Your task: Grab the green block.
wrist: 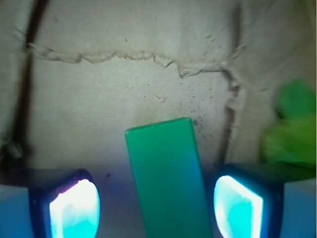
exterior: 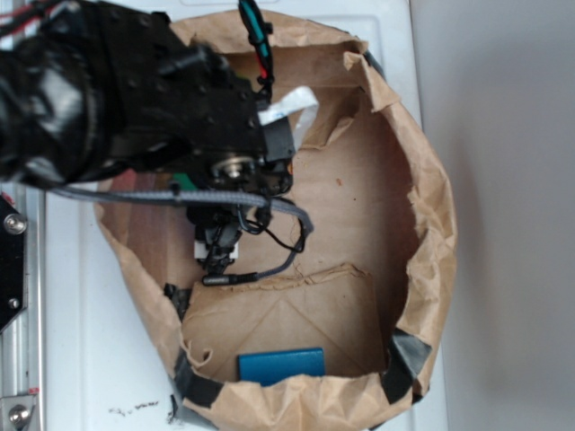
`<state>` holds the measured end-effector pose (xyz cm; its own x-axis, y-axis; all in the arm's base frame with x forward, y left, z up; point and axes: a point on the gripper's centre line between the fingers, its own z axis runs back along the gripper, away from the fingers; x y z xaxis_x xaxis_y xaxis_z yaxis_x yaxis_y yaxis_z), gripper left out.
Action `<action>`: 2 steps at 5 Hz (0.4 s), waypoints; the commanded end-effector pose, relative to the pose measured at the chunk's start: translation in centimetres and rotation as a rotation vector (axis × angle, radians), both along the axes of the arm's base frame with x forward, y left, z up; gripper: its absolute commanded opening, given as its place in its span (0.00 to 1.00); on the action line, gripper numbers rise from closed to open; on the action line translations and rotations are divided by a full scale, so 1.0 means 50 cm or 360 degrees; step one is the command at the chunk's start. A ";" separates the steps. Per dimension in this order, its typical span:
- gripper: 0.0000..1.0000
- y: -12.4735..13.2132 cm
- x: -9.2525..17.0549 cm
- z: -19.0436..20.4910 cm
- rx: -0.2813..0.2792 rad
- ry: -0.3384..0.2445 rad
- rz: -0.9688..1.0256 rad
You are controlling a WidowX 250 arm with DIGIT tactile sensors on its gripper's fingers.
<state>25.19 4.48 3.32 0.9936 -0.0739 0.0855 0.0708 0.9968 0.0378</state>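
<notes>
The exterior view looks straight down from well above, taking in the whole paper bag (exterior: 431, 224) with the arm (exterior: 117, 99) in the upper left of the frame. The wrist view looks down close between the pincer (wrist: 158, 208) fingers (wrist: 74, 208) at the bag floor, which both views share.

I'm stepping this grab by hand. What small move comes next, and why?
Probably close the hand: the wrist view shows the green block lying between both open fingers, with gaps on either side.
</notes>
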 end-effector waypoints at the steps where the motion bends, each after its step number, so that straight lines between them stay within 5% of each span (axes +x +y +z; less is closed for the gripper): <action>1: 1.00 -0.023 -0.010 -0.025 0.0089 -0.0129 -0.0197; 2: 1.00 -0.023 -0.006 -0.031 0.0122 -0.0138 -0.0271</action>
